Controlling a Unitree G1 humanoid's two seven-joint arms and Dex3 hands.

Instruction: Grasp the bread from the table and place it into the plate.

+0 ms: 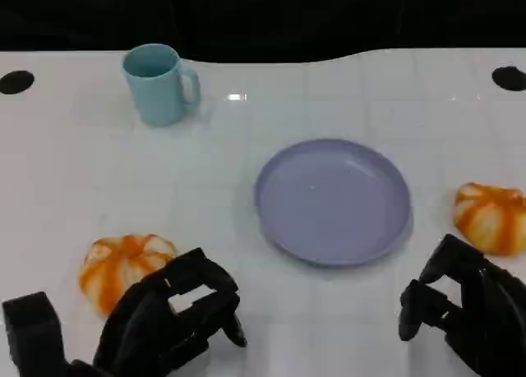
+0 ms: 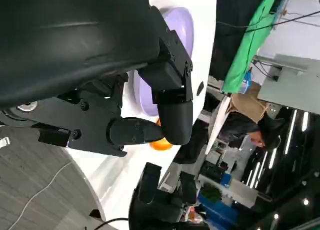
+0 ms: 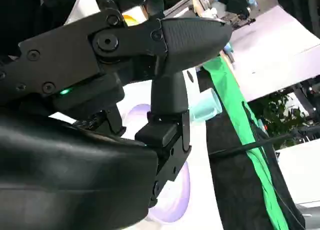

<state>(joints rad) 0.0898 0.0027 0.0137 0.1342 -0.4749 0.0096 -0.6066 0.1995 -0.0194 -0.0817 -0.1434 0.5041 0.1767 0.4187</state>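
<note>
Two orange-and-white bread rolls lie on the white table. One roll (image 1: pixel 122 266) is at the near left, and my left hand (image 1: pixel 164 319) hovers just in front of it with thumb and fingers nearly closed, holding nothing. The other roll (image 1: pixel 491 217) lies at the right edge, right of the purple plate (image 1: pixel 333 200), which has nothing on it. My right hand (image 1: pixel 460 307) sits just in front of that roll, fingers bent, nothing in it. In the left wrist view the plate (image 2: pixel 144 97) and the right roll (image 2: pixel 162 144) show past my left hand's fingers (image 2: pixel 172 115).
A light blue mug (image 1: pixel 160 83) stands at the far left, well behind the plate. Black round holes mark the table's far corners (image 1: pixel 16 81). In the right wrist view the mug (image 3: pixel 206 105) and plate (image 3: pixel 175 202) appear. A person (image 2: pixel 252 125) stands beyond the table.
</note>
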